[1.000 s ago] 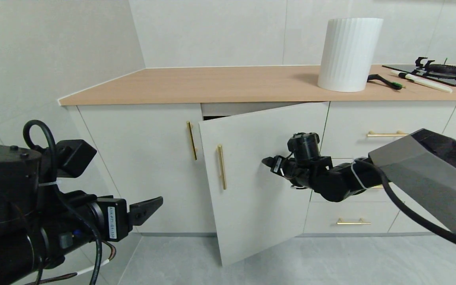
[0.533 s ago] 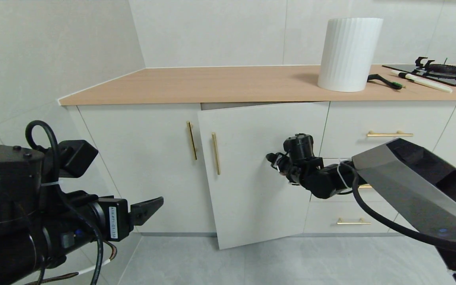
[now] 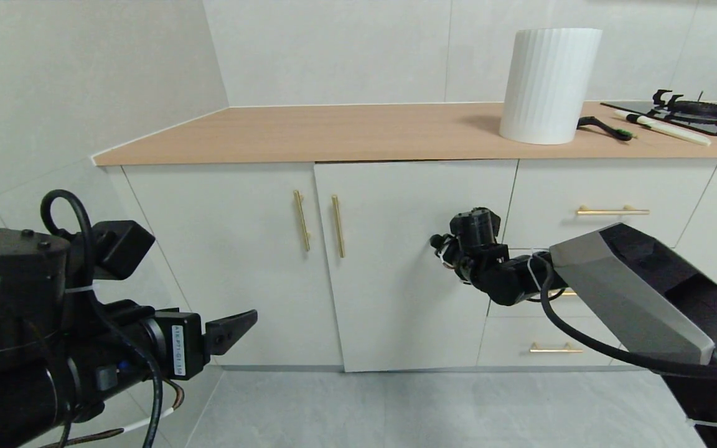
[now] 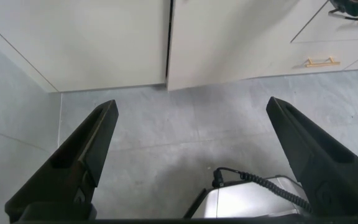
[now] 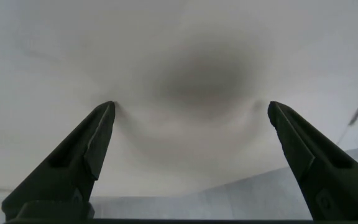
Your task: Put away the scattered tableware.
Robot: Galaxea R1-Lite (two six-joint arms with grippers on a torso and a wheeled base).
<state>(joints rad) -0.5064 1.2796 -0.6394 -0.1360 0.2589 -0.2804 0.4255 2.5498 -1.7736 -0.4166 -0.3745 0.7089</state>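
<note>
Left gripper: fingers apart, holding nothing, low at the left above the floor, unmoved. Right gripper: fingers apart, tips against the door face. The door stood ajar 1.0 s ago and is now nearly shut; the right arm has followed it in. On the counter, 2 utensils lie between the white container and the stove, unchanged.

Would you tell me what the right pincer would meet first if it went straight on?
The nearly closed cabinet door: the right pincer points squarely at its face, and its open tips look almost on it.
</note>
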